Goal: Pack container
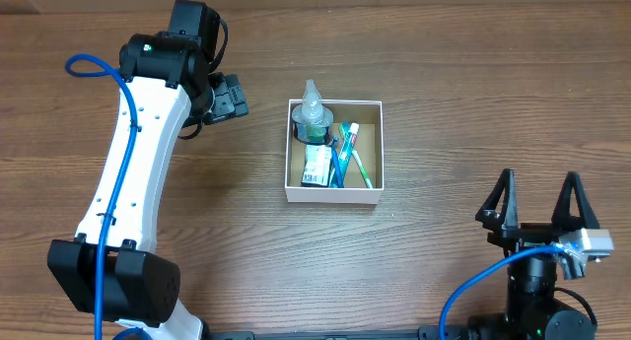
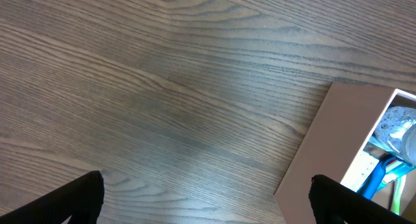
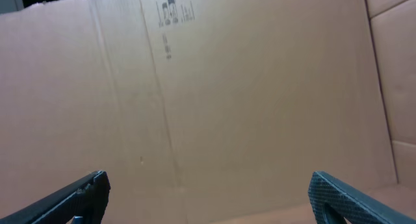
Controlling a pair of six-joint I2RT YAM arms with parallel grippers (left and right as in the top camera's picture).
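The container (image 1: 293,193), a shallow square box with white walls and a brown inside, sits mid-table. It holds a clear bottle (image 1: 315,114), a small carton (image 1: 316,167) and blue and green toothbrushes (image 1: 347,153). My left gripper (image 1: 235,97) is open and empty, to the left of the box and apart from it. In the left wrist view (image 2: 207,198) the box corner (image 2: 338,130) shows at the right. My right gripper (image 1: 540,200) is open and empty at the front right, far from the box; its wrist view (image 3: 208,195) shows only a cardboard wall.
The left arm's white link (image 1: 133,153) runs down the table's left side with a blue cable (image 1: 113,133). A brown cardboard panel (image 3: 227,87) fills the right wrist view. Bare wood table (image 1: 444,74) surrounds the box.
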